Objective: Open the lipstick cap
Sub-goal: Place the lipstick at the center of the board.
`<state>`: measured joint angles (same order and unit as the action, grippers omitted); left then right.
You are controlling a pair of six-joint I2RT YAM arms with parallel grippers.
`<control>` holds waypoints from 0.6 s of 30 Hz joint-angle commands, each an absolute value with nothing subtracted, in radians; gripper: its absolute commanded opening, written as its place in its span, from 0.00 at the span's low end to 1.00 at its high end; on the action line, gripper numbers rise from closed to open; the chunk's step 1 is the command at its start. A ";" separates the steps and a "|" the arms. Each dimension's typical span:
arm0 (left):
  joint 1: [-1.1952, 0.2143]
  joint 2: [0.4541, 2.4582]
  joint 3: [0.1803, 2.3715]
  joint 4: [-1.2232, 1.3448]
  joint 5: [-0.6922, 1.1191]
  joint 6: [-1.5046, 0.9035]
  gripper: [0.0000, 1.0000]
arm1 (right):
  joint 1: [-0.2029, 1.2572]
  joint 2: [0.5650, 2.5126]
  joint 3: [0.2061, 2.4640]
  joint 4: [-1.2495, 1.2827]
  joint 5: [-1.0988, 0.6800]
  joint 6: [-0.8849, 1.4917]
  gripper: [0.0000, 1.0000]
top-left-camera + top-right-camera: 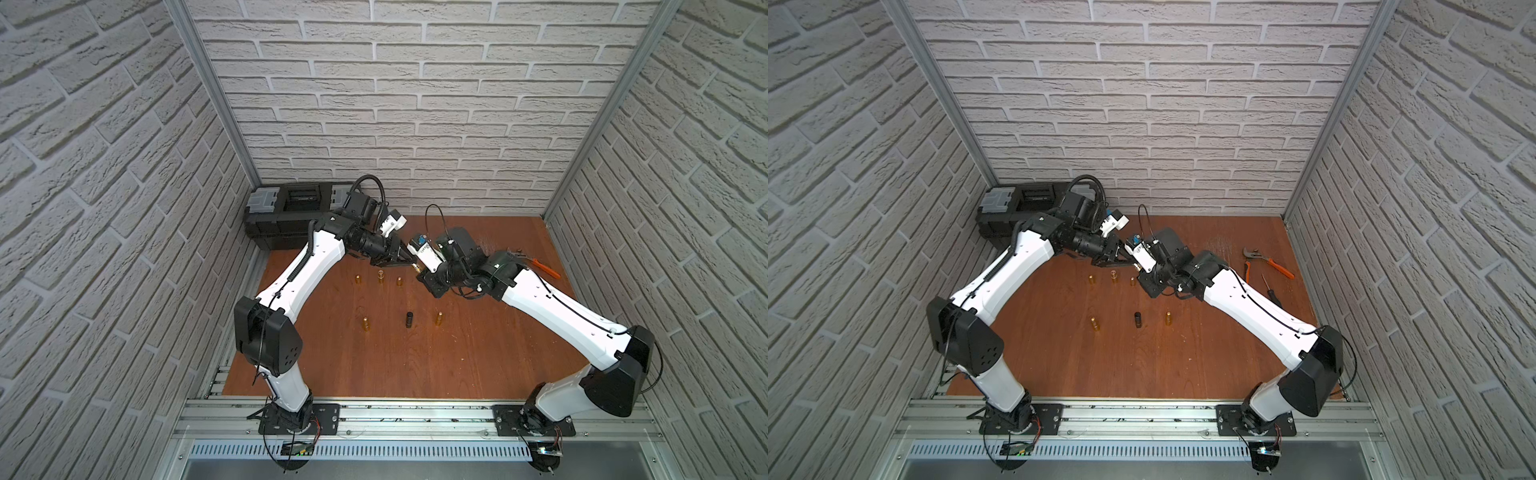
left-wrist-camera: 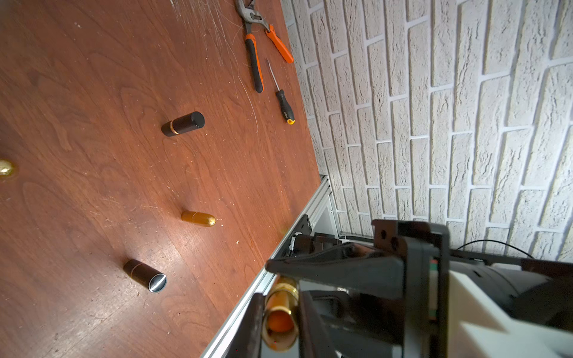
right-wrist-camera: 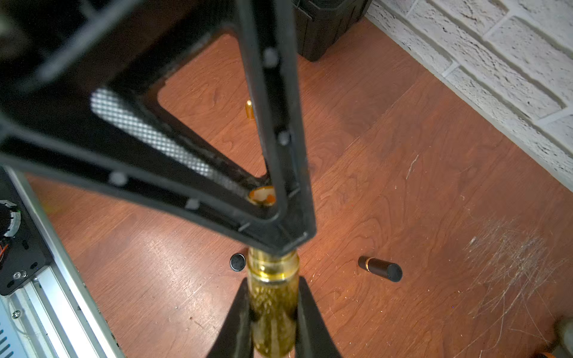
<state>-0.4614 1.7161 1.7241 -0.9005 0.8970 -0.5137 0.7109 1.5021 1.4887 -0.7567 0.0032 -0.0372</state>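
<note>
The gold lipstick is held in the air over the far middle of the table, pinched at both ends. The right gripper is clamped on its textured barrel, and the left gripper is closed tight on the smooth end. Which end is the cap is unclear. The pull should run straight along the tube's axis, with both grips firm and no bending or twisting sideways.

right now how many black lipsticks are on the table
2. Black lipstick nearer the pliers; silver-ended black lipstick farther off, a gold lipstick between them. Both top views show just one; the right arm may hide the other.
</note>
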 commanded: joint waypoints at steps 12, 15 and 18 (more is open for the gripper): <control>-0.465 1.711 1.745 -0.896 0.939 -0.503 0.16 | 0.715 1.491 1.526 -0.728 0.037 -0.036 0.31; -0.465 1.713 1.750 -0.896 0.938 -0.504 0.16 | 0.715 1.487 1.532 -0.730 0.034 -0.038 0.34; -0.464 1.719 1.758 -0.901 0.934 -0.505 0.17 | 0.715 1.482 1.533 -0.730 0.039 -0.039 0.35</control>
<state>-0.4614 1.7161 1.7275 -0.8982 0.9142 -0.5159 0.7109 1.5021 1.5074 -0.7586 0.0273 -0.0380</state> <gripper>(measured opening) 0.188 0.344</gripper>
